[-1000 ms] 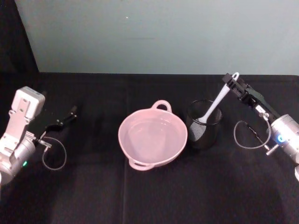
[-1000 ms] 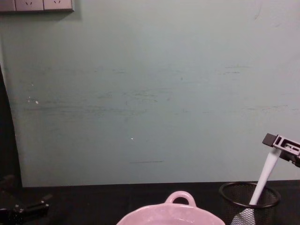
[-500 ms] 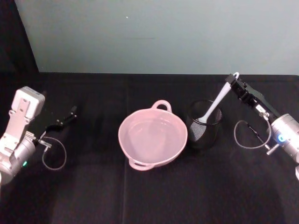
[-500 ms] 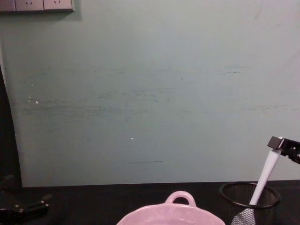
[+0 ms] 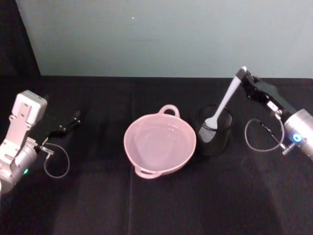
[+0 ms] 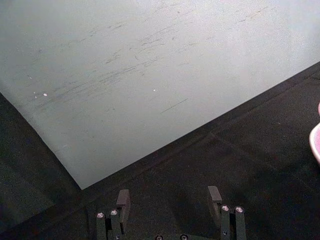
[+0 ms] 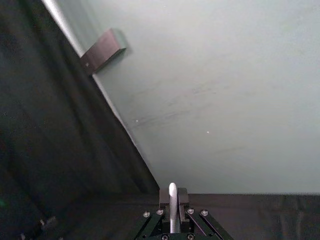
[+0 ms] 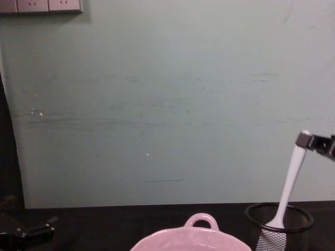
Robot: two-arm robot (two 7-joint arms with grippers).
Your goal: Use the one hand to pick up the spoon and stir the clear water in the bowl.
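My right gripper (image 5: 243, 77) is shut on the handle end of the white spoon (image 5: 222, 105), holding it tilted above the black wire-mesh cup (image 5: 213, 131), with the blade still inside the cup. From the chest the spoon (image 8: 289, 180) rises out of the cup (image 8: 279, 219) to the gripper (image 8: 306, 141). In the right wrist view the spoon's handle (image 7: 172, 207) sits pinched between the fingers. The pink bowl (image 5: 160, 143) with clear water (image 5: 159, 139) stands left of the cup; its rim (image 8: 193, 232) shows at the chest view's lower edge. My left gripper (image 5: 73, 120) rests open at the far left.
A black cloth covers the table (image 5: 156, 200), with a pale green wall (image 5: 166, 34) behind it. Bare cloth lies in front of the bowl and between the bowl and the left arm (image 5: 22, 142). A cable loop (image 5: 259, 134) hangs by the right wrist.
The right gripper has closed on the spoon's handle end and lifted it, so the spoon stands higher in the mesh cup. The left arm has not moved.
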